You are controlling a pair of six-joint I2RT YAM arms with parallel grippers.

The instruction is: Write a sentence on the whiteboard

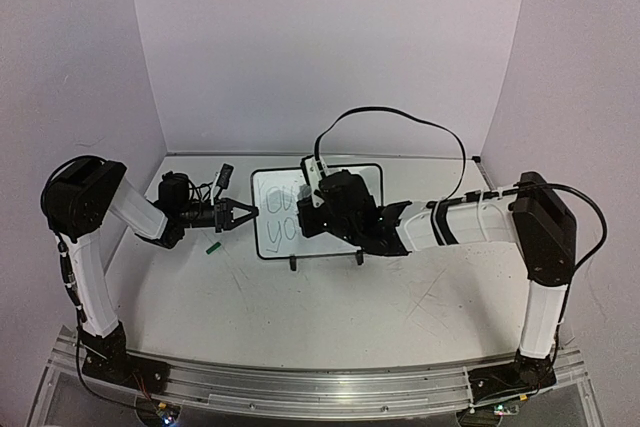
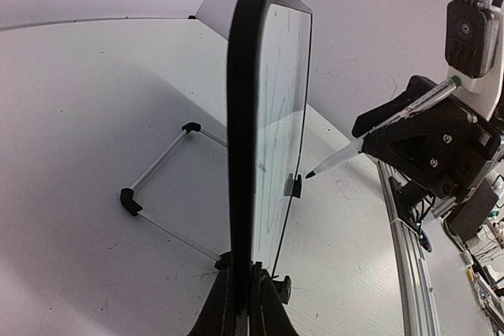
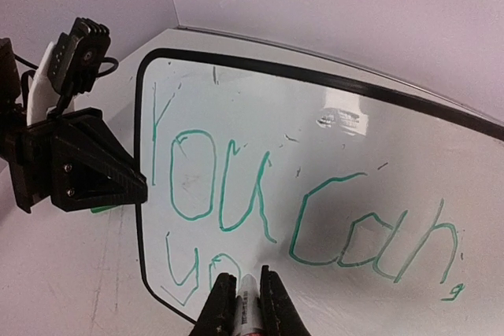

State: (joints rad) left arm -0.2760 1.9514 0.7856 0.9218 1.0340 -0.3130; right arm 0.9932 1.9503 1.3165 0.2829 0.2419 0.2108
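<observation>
The whiteboard (image 1: 362, 179) stands tilted on the table at mid-back, black-framed. My left gripper (image 1: 243, 214) is shut on its left edge; in the left wrist view the jaws (image 2: 246, 298) clamp the black rim (image 2: 244, 116). The sentence (image 3: 299, 210) is in green: "You can," on the top line and "yo" below it. My right gripper (image 3: 244, 293) is shut on a marker (image 3: 247, 306) in front of the board, right of the "yo". The left wrist view shows the marker (image 2: 378, 135) with its tip close to the board face; contact cannot be told.
A green marker cap (image 1: 212, 245) lies on the table left of the board, below my left gripper. The board's wire stand (image 2: 157, 194) reaches out behind it, and two black feet (image 1: 325, 261) sit in front. Purple walls close in the back and sides.
</observation>
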